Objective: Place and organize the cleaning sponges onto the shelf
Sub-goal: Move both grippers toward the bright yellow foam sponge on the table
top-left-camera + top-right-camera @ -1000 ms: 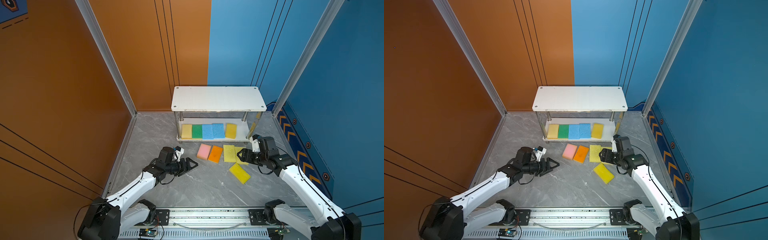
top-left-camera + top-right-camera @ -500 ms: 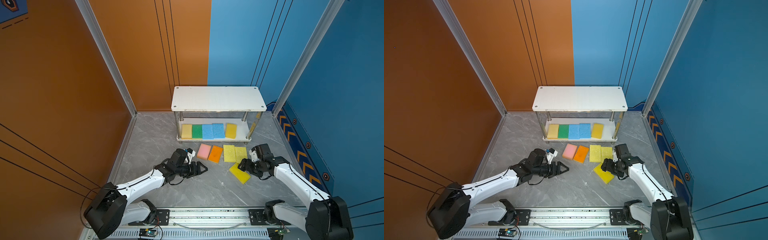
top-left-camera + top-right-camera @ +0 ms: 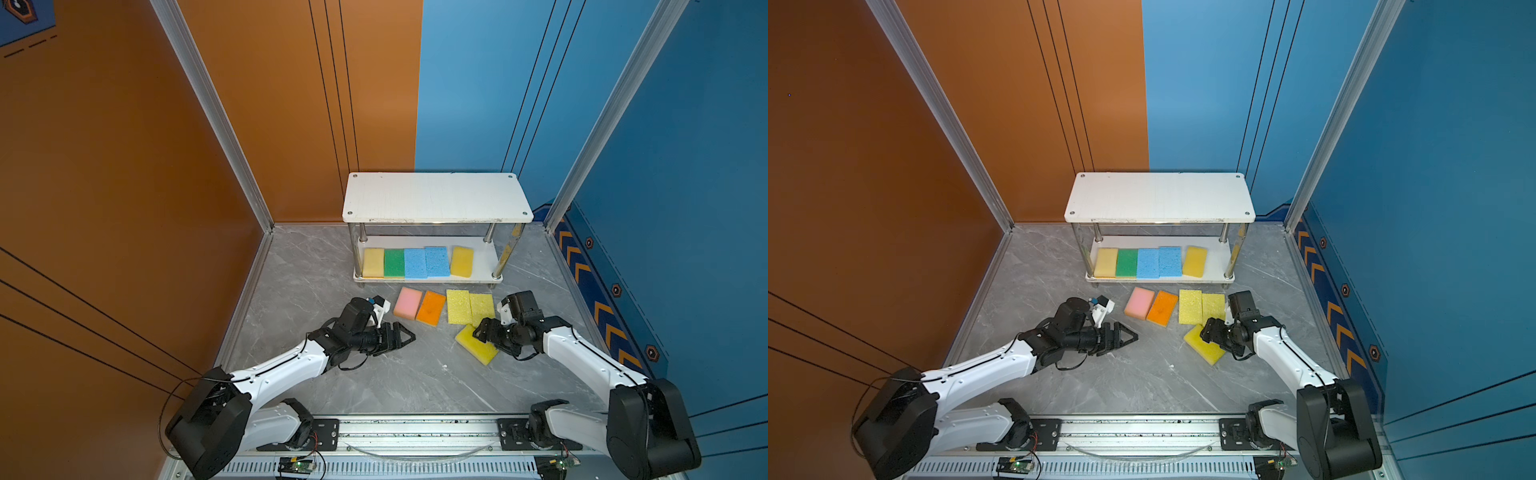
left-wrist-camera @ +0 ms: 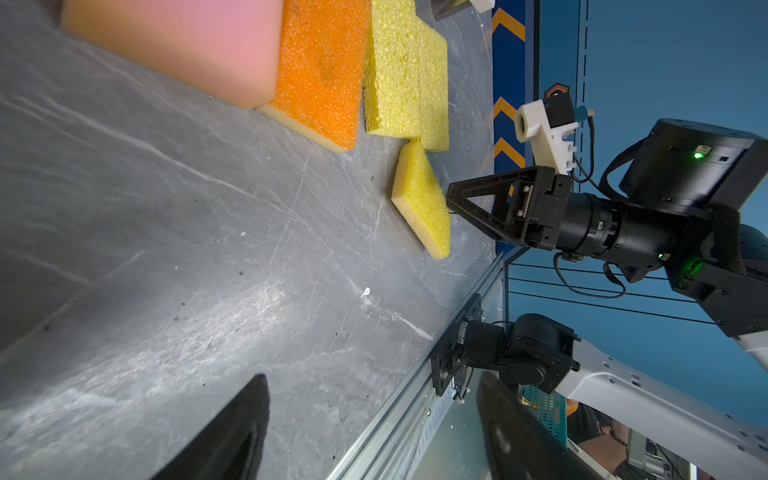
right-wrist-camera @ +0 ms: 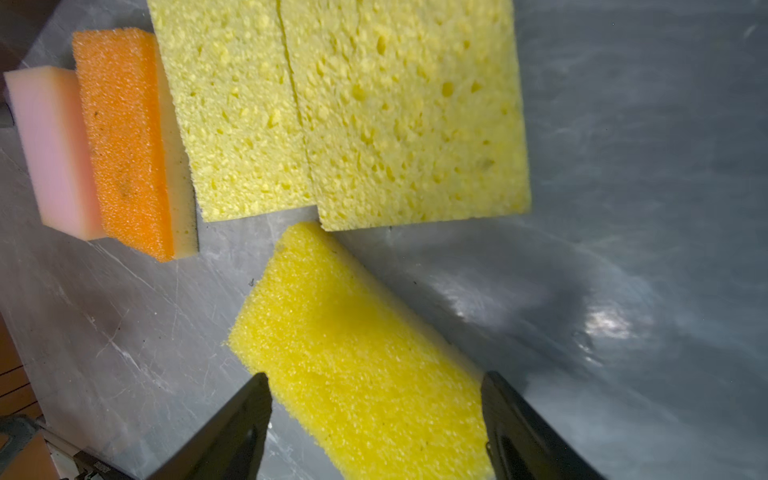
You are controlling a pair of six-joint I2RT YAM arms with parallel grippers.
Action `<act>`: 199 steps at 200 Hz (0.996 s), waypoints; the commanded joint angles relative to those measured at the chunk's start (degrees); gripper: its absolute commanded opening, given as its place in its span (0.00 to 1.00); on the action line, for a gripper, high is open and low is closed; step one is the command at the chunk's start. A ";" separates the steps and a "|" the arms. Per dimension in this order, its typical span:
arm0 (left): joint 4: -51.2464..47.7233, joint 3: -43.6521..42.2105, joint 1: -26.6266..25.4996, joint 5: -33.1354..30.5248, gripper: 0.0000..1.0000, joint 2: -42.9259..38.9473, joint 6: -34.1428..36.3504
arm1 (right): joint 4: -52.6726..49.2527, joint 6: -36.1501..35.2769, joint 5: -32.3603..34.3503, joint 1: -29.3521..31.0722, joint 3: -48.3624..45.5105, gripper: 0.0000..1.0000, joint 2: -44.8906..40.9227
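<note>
picking step — hovering over the slanted yellow sponge point(image 3: 478, 348), near right of the shelf point(image 3: 436, 199), with the right gripper point(image 5: 376, 378), wide open around it, gripping nothing yet. same for the left gripper point(image 3: 406, 337): open, empty, by the pink sponge point(image 3: 408, 303). next — squeeze gently, lift, carry far onto the shelf.

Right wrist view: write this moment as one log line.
right gripper: open over bright yellow fine-pored foam sponge | left gripper: open, empty | white two-tier shelf: five sponges on lower board

A lab test cell: orange and blue wall panels point(image 3: 124, 166), aluminium frame point(image 3: 216, 120).
</note>
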 commanded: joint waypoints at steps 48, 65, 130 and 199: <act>2.80 -2.20 -0.27 -1.16 0.79 -1.20 -1.95 | 4.74 14.72 -2.65 14.13 -3.59 0.81 -10.30; 3.65 -2.64 -0.50 -1.41 0.79 -0.89 -2.61 | 2.86 14.11 -0.88 13.20 -3.13 0.81 -13.30; 6.81 -2.72 -4.27 -3.28 0.79 1.73 -4.43 | -1.63 1.45 3.41 7.11 0.66 0.80 -3.95; 7.33 -3.33 -4.33 -3.32 0.79 1.62 -4.69 | -0.48 -4.85 0.70 6.54 1.16 0.77 2.77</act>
